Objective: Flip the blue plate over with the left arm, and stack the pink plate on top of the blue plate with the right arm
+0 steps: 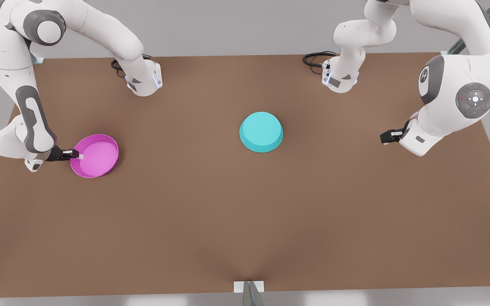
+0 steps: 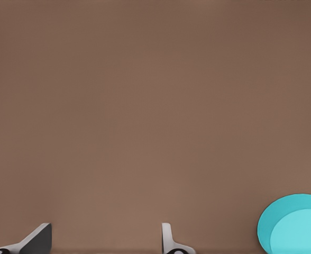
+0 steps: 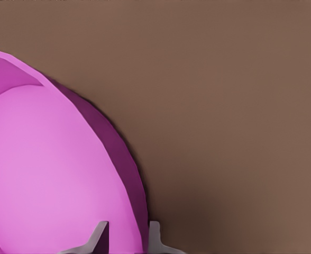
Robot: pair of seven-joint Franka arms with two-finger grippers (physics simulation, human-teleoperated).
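At the front view's left, the right gripper [image 1: 76,155] straddles the rim of the pink plate [image 1: 96,155], one fingertip [image 3: 100,235] inside the dish and the other outside it against the wall; the fingers look closed on that rim, though contact is hard to confirm. The plate sits rim-up, and it appears slightly tilted, its far side toward the table's middle. Beyond the plate's outer edge, away from this gripper, bare brown table [image 1: 211,221] runs on with wide room toward the centre.

Well apart from it, the blue plate [image 1: 261,132] lies upside down near the table's middle, flat underside up, rim on the tabletop. Open tabletop surrounds it on every side (nothing stands near its edge).

The left gripper [image 1: 388,137] hangs at the front view's right, well away from the blue plate, with clear table between them. Its fingers [image 2: 36,241] are spread apart and hold nothing. In the left wrist view the blue plate [image 2: 295,225] shows off to one side of the gripper, beyond the finger gap rather than between the tips, and plain table lies ahead of the fingertips.
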